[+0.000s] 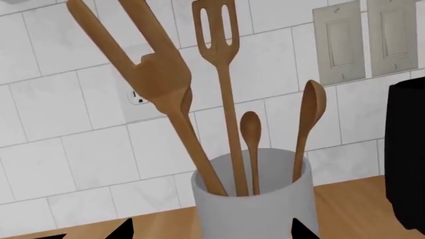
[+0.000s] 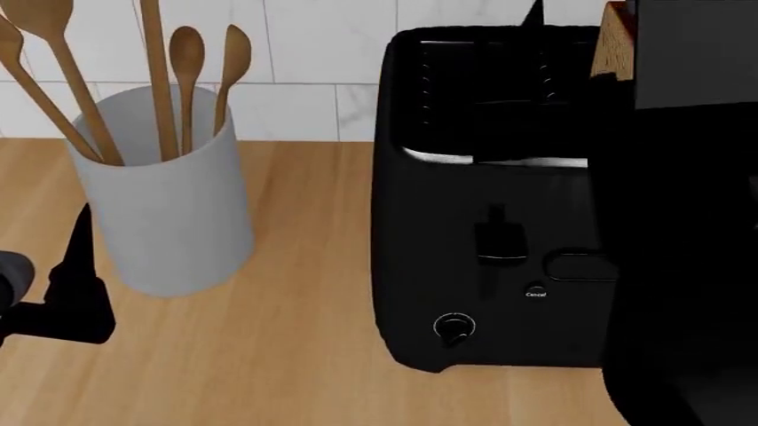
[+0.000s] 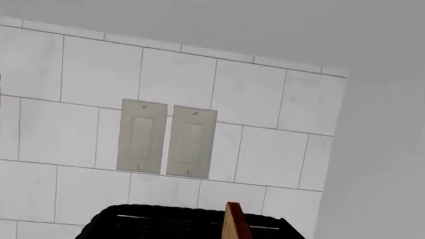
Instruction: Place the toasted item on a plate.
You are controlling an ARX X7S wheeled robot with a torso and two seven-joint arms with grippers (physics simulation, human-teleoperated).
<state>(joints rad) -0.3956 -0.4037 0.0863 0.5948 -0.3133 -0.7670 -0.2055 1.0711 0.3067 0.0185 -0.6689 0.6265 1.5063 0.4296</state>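
Note:
The toasted item (image 3: 233, 222) is a slice seen edge-on in the right wrist view, tan face and reddish-brown crust, raised just above the black toaster (image 3: 172, 224). In the head view the toasted item (image 2: 611, 40) shows at the top right, against my dark right arm (image 2: 693, 222). My right gripper's fingers just show at the bottom edge, open, and the slice sits where they close. My left gripper (image 1: 212, 234) is open and empty, its tips either side of a white utensil holder (image 1: 256, 209). It also shows low at the left in the head view (image 2: 81, 275). The plate is out of view.
The toaster (image 2: 498, 222) stands on the wooden counter (image 2: 284, 355) against a white tiled wall. The utensil holder (image 2: 166, 204) holds several wooden spoons and spatulas (image 1: 222, 74). Two wall switches (image 3: 166, 139) are on the tiles above the toaster.

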